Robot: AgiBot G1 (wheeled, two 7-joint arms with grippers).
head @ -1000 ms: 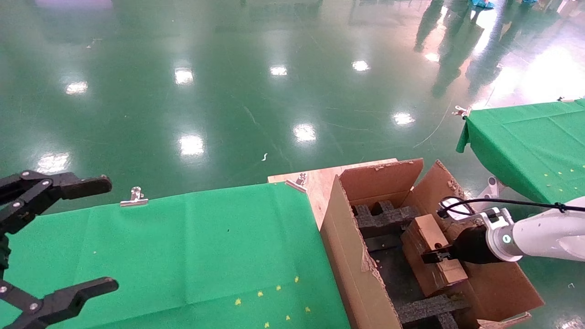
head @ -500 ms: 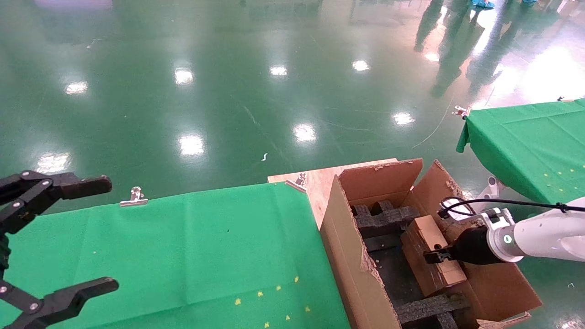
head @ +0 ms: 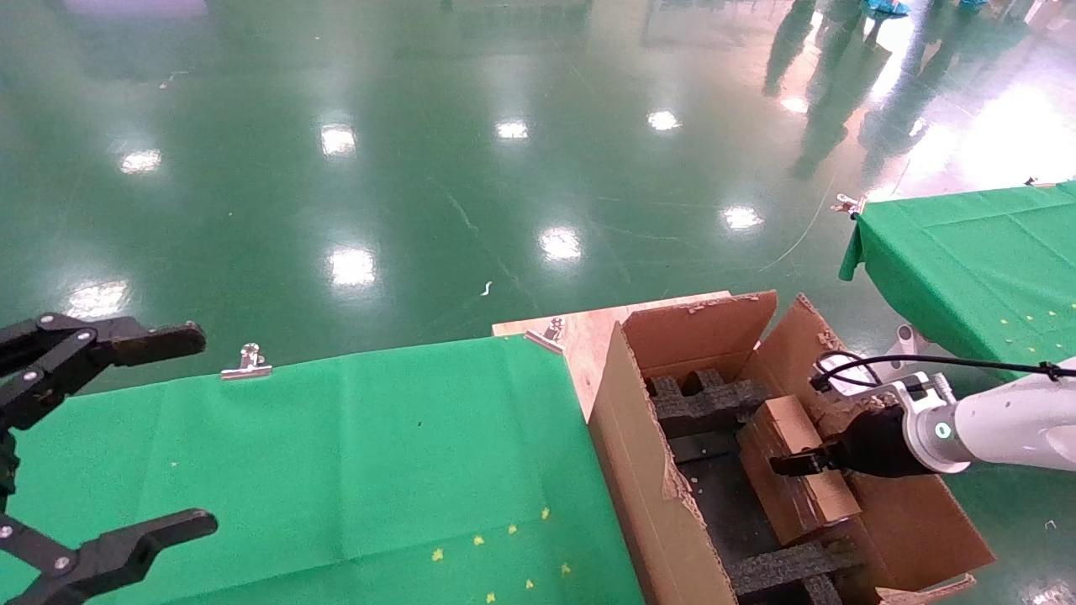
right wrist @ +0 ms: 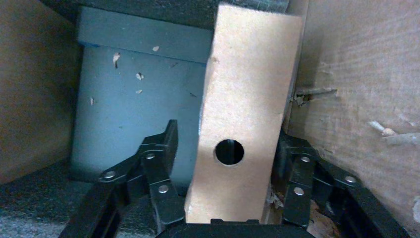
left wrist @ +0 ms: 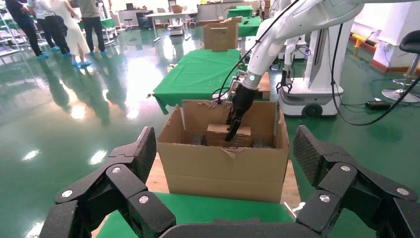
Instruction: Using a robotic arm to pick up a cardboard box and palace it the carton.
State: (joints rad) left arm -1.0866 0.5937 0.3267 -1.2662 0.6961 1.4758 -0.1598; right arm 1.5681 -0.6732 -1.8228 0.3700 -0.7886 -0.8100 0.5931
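Note:
The small holed cardboard box lies tilted inside the large carton, against its right wall, resting on black foam inserts. My right gripper on the white arm reaches into the carton over the box. In the right wrist view the box sits between the fingers of my right gripper, which is open, with a gap showing on one side. My left gripper is open and empty, parked over the green table at far left. In the left wrist view it faces the carton.
A green cloth table lies left of the carton, held by metal clips. The carton stands on a wooden board. A second green table is at the right. A glossy green floor lies beyond.
My right gripper has opened partway over the box. The box stays in the carton. The left arm has not moved.

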